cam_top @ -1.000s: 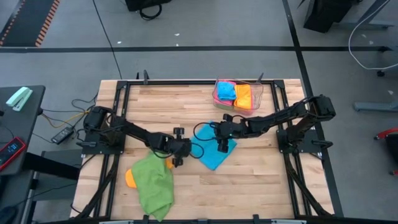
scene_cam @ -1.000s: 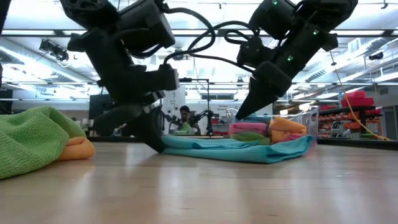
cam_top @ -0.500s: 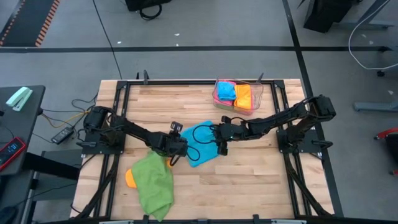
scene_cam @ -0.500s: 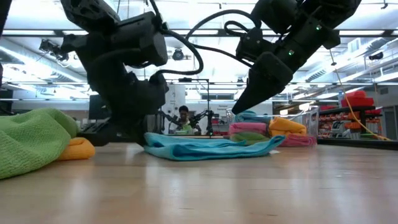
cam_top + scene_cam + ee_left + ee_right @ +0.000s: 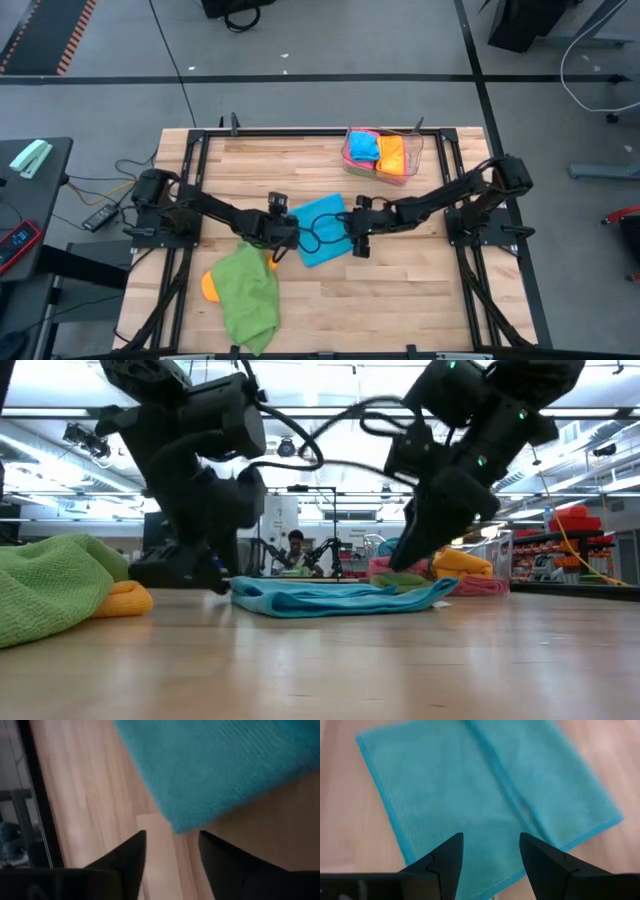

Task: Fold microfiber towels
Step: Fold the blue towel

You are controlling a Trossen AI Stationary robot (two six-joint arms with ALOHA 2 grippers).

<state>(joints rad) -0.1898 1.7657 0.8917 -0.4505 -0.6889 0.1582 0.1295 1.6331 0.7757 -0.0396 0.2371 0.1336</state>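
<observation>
Fingers of both grippers, left gripper [image 5: 283, 238] and right gripper [image 5: 357, 240], stand parted and empty (nothing pinched), flanking the blue towel [image 5: 320, 228] lying folded mid-table, long axis near-to-far, equally close.

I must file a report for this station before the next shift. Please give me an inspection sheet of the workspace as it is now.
Surface: wooden table, dark frame around it.
Job's things: blue towel folded flat mid-table; green towel crumpled over an orange towel at the front left; folded towels in the clear tray at the back.
Clutter: nothing seen on the table.
Grippers: left gripper at the blue towel's left edge, jaws open, holding nothing; right gripper at its right edge, jaws open, empty.
Cables: black cable loops over the blue towel; wires left of the table.
Surroundings: grey floor; person in the room behind.
</observation>
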